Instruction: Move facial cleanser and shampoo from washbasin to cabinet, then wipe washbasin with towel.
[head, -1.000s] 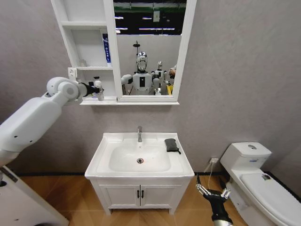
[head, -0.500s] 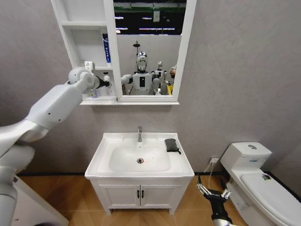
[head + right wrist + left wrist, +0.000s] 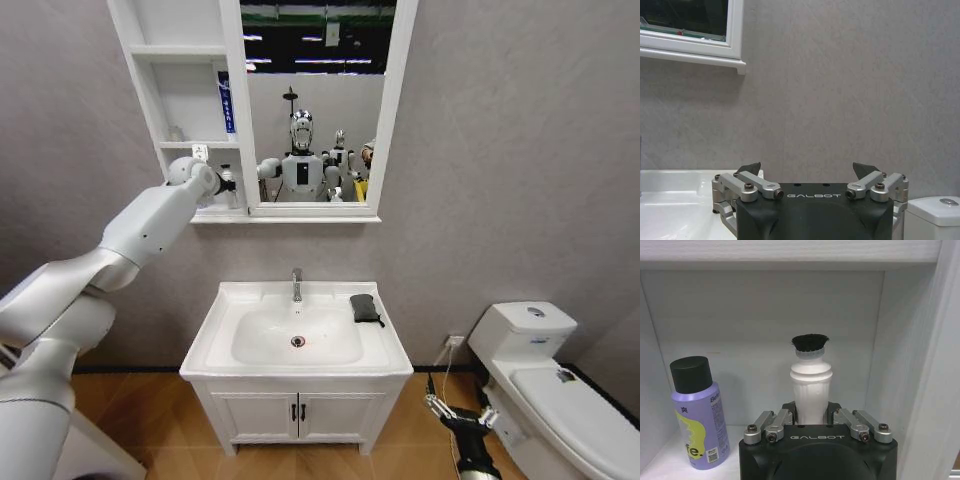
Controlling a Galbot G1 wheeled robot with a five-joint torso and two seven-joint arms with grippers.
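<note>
Currently, a white bottle with a black cap [image 3: 810, 382] is clamped between the fingers of the left end effector [image 3: 810, 416], which is reached into the lowest compartment of the cabinet [image 3: 183, 100]. A purple bottle [image 3: 699, 412] is seen standing just beside the end effector on the same shelf floor, apart from the held bottle. Whether the white bottle's base is already resting on the shelf cannot be told. The right end effector [image 3: 807, 170] is held low beside the vanity with its fingers apart. The towel [image 3: 366, 308] lies on the rim of the washbasin [image 3: 225, 318], well below the left end effector. A tip-over could be caused by release before the base is seated, and the purple bottle could be knocked if the arm is withdrawn sideways.
</note>
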